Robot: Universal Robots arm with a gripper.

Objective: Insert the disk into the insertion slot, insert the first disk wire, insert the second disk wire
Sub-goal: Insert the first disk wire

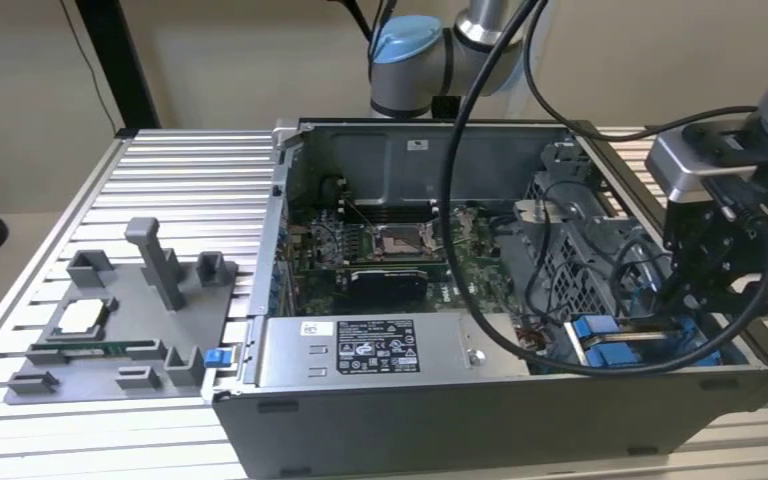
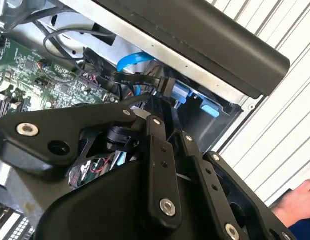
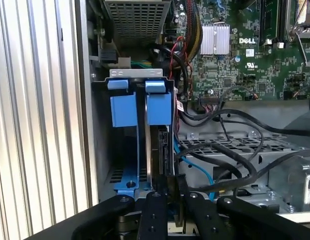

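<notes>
Tool (image 3: pixel 171 184) pinches black connector (image 2: pixel 164 86) at blue-framed disk (image 3: pixel 161 150).

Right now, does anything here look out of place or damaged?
Nothing looks broken or spilled. One oddity: in the second wrist view a person's hand with a blue sleeve shows over the slatted table, just outside the computer case. Inside, black and blue cables lie loose across the grey cage.
</notes>
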